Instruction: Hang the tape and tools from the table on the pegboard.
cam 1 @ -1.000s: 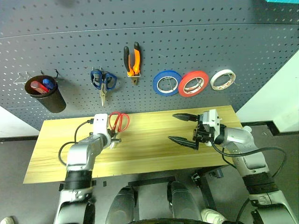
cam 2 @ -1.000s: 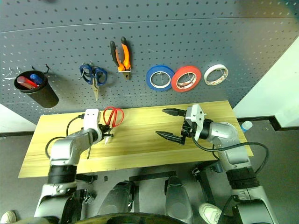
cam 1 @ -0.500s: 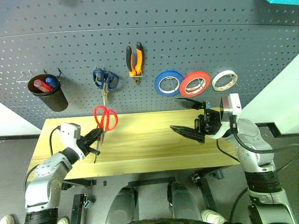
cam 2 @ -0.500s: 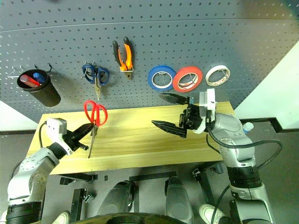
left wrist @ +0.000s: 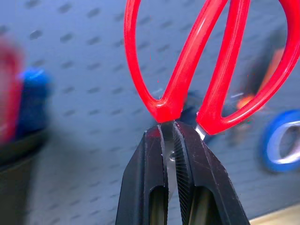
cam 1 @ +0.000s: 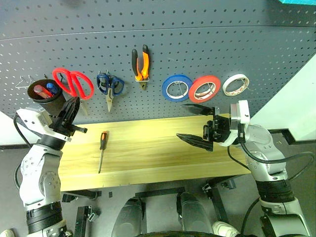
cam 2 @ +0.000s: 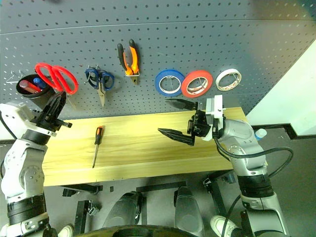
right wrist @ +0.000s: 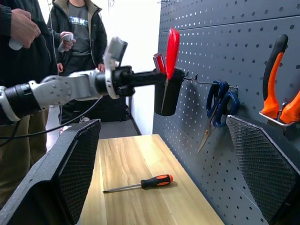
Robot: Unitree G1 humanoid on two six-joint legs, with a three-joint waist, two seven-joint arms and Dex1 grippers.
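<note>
Left jaws (cam 1: 73, 109) clamped on the red-handled scissors (cam 1: 73, 83) at the pivot, blades pinched between the fingers, loops raised against the pegboard (cam 1: 197, 44) beside the black cup (cam 1: 49, 98). Likely light, rigid, slick steel; the loops are free for a hook. Right jaws (cam 1: 193, 124) wide apart, empty, above the surface (cam 1: 148, 153). Screwdriver (cam 1: 101, 150) lies on the surface: slim, prone to roll; best gripped by its handle. Pliers (cam 1: 140, 63) and red tape (cam 1: 205, 88) already hang.

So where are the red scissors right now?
The left gripper holds the red scissors up against the pegboard on the robot's left, between the black cup and the blue scissors.
</note>
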